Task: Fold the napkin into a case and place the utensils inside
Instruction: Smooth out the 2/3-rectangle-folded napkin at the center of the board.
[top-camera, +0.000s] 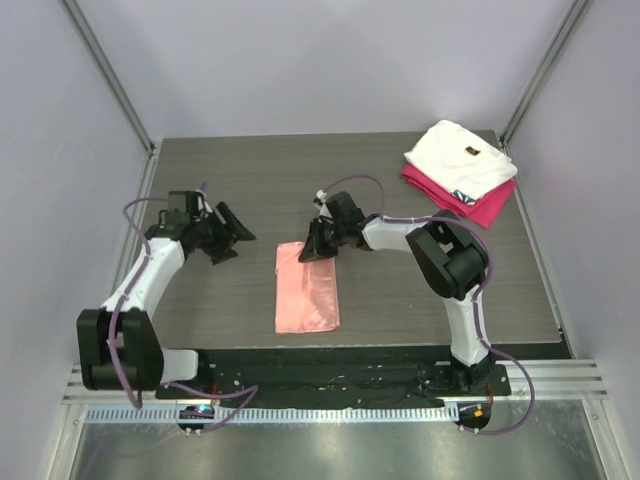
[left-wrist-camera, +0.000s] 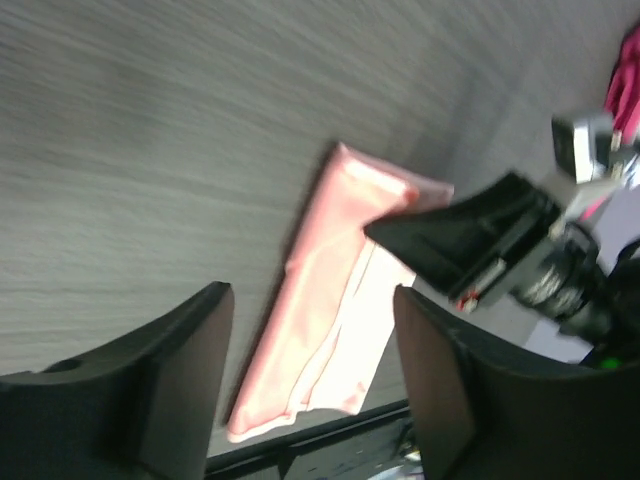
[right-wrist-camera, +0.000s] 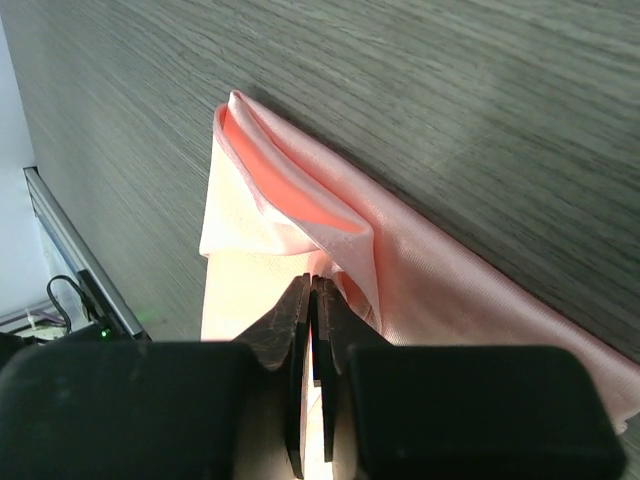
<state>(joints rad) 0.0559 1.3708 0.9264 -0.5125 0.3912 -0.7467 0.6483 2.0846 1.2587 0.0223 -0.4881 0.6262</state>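
Grey table (top-camera: 400, 300): right tool (right-wrist-camera: 312, 300) pinches the napkin (top-camera: 306, 290); left tool (top-camera: 236, 240) gapes, empty.

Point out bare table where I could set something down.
Bare: the far strip of table behind both arms; the near patch between napkin and right arm. Crowded: far-right corner, white cloth on magenta cloth; napkin's far end, under the right end effector.
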